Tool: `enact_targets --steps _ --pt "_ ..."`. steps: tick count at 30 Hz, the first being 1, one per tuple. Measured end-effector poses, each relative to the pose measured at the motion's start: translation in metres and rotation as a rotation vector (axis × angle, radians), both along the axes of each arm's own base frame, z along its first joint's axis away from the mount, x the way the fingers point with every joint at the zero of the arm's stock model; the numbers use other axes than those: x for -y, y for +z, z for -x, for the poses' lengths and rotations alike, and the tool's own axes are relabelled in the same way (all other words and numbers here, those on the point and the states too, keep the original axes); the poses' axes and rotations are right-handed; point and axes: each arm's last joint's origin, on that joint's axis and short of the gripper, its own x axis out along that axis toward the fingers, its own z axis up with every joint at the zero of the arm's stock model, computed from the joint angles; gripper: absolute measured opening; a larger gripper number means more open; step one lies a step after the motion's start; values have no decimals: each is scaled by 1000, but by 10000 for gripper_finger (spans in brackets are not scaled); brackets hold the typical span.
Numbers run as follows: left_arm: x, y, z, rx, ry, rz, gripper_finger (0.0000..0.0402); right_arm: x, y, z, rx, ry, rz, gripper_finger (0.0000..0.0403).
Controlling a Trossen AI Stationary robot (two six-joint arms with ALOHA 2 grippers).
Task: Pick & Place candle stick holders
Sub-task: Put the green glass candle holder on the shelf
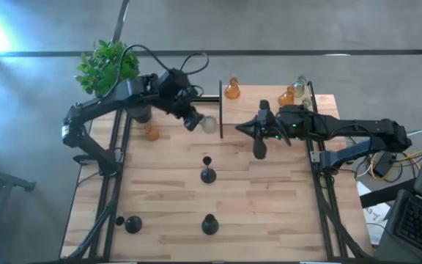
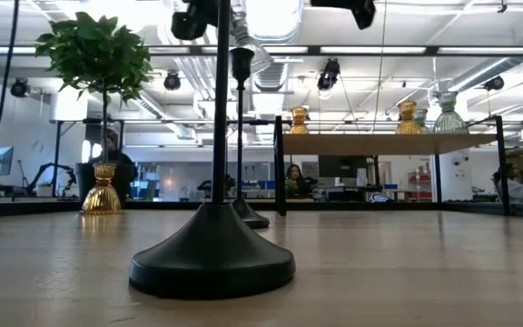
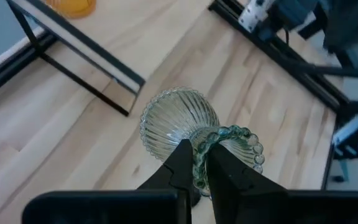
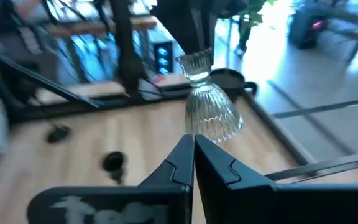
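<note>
Nearest the low camera, a black stemmed holder [image 2: 212, 259] is seen standing on the surface [image 1: 269, 198]. A clear ribbed holder [image 3: 179, 121] is clamped by its beaded rim in the left gripper [image 1: 193, 122], held above the surface beside the raised shelf [image 1: 269, 99]. The right gripper [image 4: 193, 149] hangs near it, fingers pressed together on nothing. Carrying appears to be the step in hand; next, the holder should be handed over to the right gripper.
</note>
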Motion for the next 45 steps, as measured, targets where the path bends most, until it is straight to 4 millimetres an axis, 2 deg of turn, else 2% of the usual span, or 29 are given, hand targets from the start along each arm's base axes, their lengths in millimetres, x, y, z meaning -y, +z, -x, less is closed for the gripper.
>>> enact_targets --steps 4,8,16,21,27,35,45 --pt "-7 7 -11 26 16 11 28 4 4 -19 -119 -56 103 9" --pt "-12 17 -15 69 23 42 28 6 12 -39 -152 -53 155 23" --pt "-16 18 -19 77 30 43 28 7 26 -66 -160 -48 175 112" --pt "-16 19 -20 87 27 35 28 8 24 -77 -180 -46 186 169" --pt "-17 19 -19 89 29 18 28 12 18 -87 -209 -118 220 213" --pt "-16 20 -20 99 11 22 28 14 18 -88 -215 -188 242 228" --pt "-17 22 -21 126 3 19 28 15 17 -90 -211 -195 243 204"
